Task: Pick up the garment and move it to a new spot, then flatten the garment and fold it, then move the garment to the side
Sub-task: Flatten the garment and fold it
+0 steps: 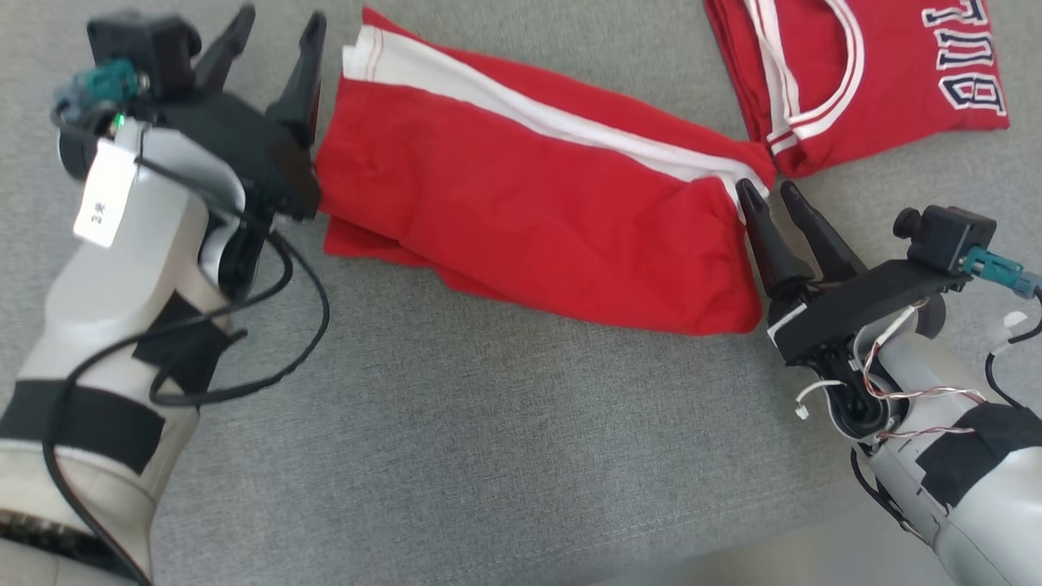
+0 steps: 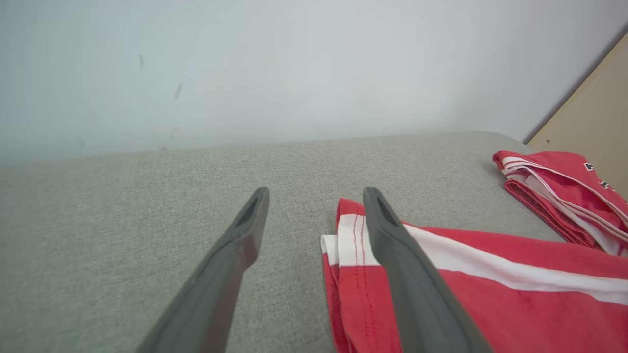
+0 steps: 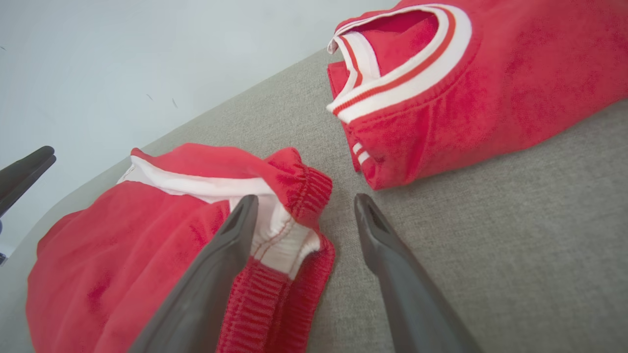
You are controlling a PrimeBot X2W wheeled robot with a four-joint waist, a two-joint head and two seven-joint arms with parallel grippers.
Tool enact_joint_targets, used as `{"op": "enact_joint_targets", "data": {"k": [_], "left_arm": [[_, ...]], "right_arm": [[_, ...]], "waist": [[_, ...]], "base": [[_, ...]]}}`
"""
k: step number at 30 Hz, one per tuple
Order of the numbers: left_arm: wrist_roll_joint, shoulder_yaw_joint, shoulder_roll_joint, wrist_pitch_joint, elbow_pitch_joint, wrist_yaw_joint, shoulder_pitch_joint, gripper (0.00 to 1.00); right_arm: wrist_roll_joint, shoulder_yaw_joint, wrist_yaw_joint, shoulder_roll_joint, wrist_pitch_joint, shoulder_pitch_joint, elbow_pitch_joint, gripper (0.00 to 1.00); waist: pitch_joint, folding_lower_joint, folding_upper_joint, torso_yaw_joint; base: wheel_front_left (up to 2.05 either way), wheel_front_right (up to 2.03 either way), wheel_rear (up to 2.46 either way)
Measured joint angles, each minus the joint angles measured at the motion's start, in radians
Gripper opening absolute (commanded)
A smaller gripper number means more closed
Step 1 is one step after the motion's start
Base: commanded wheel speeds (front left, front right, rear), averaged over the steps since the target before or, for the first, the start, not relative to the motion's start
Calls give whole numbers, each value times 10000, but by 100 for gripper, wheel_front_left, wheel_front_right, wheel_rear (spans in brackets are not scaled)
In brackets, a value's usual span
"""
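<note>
Closest to the lens is your taped-up pale left forearm, and at the end of it the left tool sits right at the hem end of the red fabric shorts with the white side stripe. Its fingers are apart with nothing clamped. In the left wrist view, one finger of that tool lies over the white-edged hem and the other over bare grey woven surface.

Over at the other end, the right tool is at the ribbed elastic waistband. It's open too, gripping nothing, with one finger across the waistband corner and the other over bare surface.

The shorts lie flat-ish across the middle of the surface and look like they're already doubled lengthwise, leg on leg, so I'd say you're mid-fold rather than at the flattening stage.

My guess for the next move is to get a finger of each tool under the layers at its end and close on all of them, not just the top one. Then you can bring one end over to the other.

Watch the right side, though. The folded red jersey with white trim and lettering is just beside the waistband and nearly touching it, so it'd be easy to snag by mistake.
</note>
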Motion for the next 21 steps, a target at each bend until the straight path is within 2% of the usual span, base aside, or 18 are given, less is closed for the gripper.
{"op": "enact_joint_targets", "data": {"k": [4, 11, 21], "left_arm": [[-240, -104, 155, -136, -29, -13, 513, 100], [-198, -1007, 894, -349, -1218, -73, 1676, 100], [-880, -1200, 777, -431, -2113, -75, 3254, 100]], "right_arm": [[13, 58, 0, -125, -54, 233, -31, 100], [-21, -82, 0, -397, -100, 983, -58, 100], [-376, -1214, -75, -305, -102, 2333, -491, 100]], "waist": [[-366, -1, 0, 79], [-1224, -2, -1, 200], [-2180, -3, -2, 243]], "base": [[0, 0, 0], [0, 0, 0], [0, 0, 0]]}}
